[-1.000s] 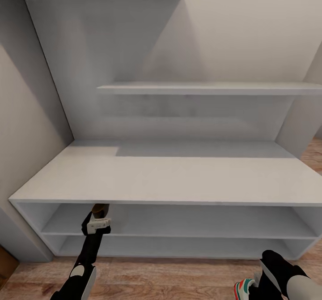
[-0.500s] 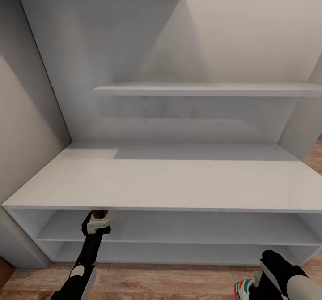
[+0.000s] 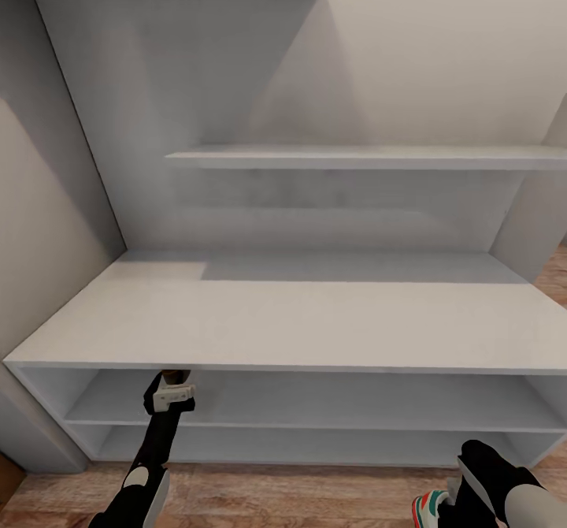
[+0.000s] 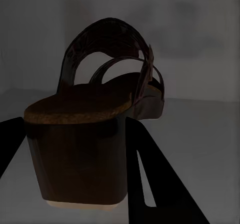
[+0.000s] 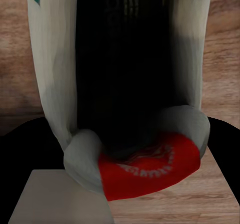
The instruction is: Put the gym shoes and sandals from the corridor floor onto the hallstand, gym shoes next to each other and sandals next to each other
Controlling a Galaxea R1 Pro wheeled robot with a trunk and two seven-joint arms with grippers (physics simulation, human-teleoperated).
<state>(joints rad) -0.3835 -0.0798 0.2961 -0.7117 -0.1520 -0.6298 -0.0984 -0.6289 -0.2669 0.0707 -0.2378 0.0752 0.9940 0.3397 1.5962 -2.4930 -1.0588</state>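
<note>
Left claw (image 3: 175,377) grips 1 brown leather sandal (image 4: 95,129) by its heel at the pale grey-white shoe rack (image 3: 315,319)'s upper low shelf, while my right claw (image 3: 450,503) clamps 1 white, teal-trimmed sneaker (image 5: 120,98) over the wood-plank floor (image 3: 315,496).

Left hand (image 3: 172,382) extended forward (clamped); right hand (image 3: 461,500) low, gripping.
</note>
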